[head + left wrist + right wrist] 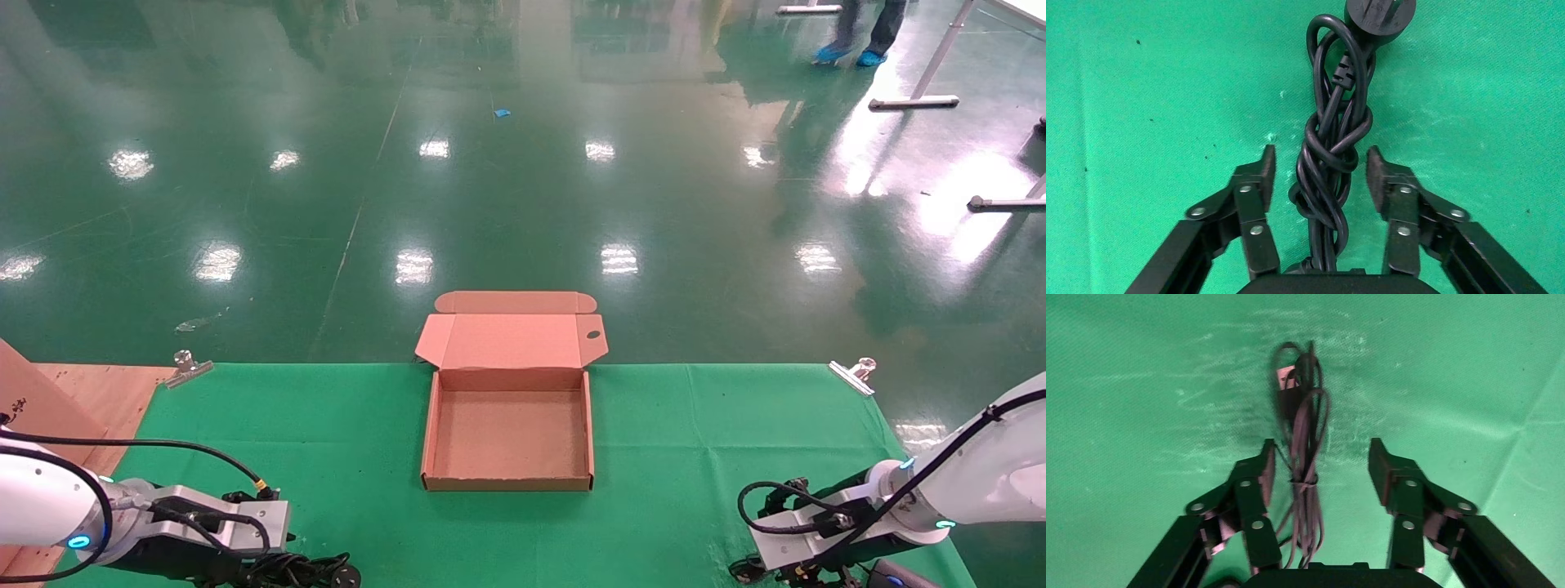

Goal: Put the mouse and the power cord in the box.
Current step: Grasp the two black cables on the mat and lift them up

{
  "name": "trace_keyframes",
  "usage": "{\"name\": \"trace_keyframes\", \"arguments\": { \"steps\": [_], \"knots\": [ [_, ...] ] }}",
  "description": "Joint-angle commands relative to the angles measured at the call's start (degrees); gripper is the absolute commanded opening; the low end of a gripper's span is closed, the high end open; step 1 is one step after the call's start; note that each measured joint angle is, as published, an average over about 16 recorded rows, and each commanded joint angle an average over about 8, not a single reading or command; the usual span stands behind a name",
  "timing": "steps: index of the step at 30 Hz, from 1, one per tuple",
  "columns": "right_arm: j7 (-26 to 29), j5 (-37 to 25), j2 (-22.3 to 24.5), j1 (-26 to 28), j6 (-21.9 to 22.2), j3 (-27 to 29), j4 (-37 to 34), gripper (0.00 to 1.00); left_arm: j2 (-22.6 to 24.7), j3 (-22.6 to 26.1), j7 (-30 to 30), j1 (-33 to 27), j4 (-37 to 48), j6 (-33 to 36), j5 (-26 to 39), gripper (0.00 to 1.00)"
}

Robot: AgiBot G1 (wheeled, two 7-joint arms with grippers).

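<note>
The box (507, 433) sits on the table (695, 425), ahead of and between both grippers. The power cord (1330, 147) lies between the left gripper's (1321, 174) spread fingers. The mouse's wire bundle (1303, 453) lies between the right gripper's (1321, 468) spread fingers.

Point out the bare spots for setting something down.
The box floor is bare. Green cloth lies open both sides of it, out to the clips. Crowded: near-left corner with the power cord and left gripper; near-right with the right gripper.

Box (508, 433) open-topped, surrounding cloth (695, 441) bare.
</note>
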Motion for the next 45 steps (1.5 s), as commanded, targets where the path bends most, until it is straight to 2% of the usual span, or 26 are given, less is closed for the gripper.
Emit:
{"name": "trace_keyframes", "arguments": {
  "steps": [1, 17, 23, 28, 34, 39, 45],
  "knots": [
    [-0.25, -0.11, -0.02, 0.20, -0.12, -0.08, -0.24, 0.00, -0.05, -0.06, 0.45, -0.18, 0.50, 0.14, -0.10, 0.00],
    [-1.21, 0.12, 0.88, 0.84, -0.92, 0.09, -1.05, 0.00, -1.03, -0.70, 3.59, -1.84, 2.39, 3.28, -1.10, 0.00],
    [-1.71, 1.00, 1.56, 2.89, -2.97, 0.70, -0.75, 0.00, -1.79, -0.83, 4.34, -4.32, 2.00, 5.69, -1.30, 0.00],
    [-2.43, 2.42, 2.24, 6.99, -7.32, 1.68, 0.13, 0.00, -2.13, -0.42, 4.50, -8.02, 0.37, 8.52, -0.69, 0.00],
    [-2.19, 4.06, 2.58, 14.37, -13.59, 2.80, 1.89, 0.00, -1.64, 0.71, 2.66, -14.04, -4.14, 13.31, 0.97, 0.00],
    [-0.07, 4.65, 1.10, 20.61, -16.72, 3.24, 3.96, 0.00, -0.35, 0.75, -1.61, -19.54, -10.58, 17.08, 1.20, 0.00],
    [3.86, 5.60, -1.98, 26.98, -18.18, 3.98, 6.29, 0.00, 1.80, 0.48, -9.06, -25.82, -20.86, 19.02, 1.57, 0.00]
  ]
}}
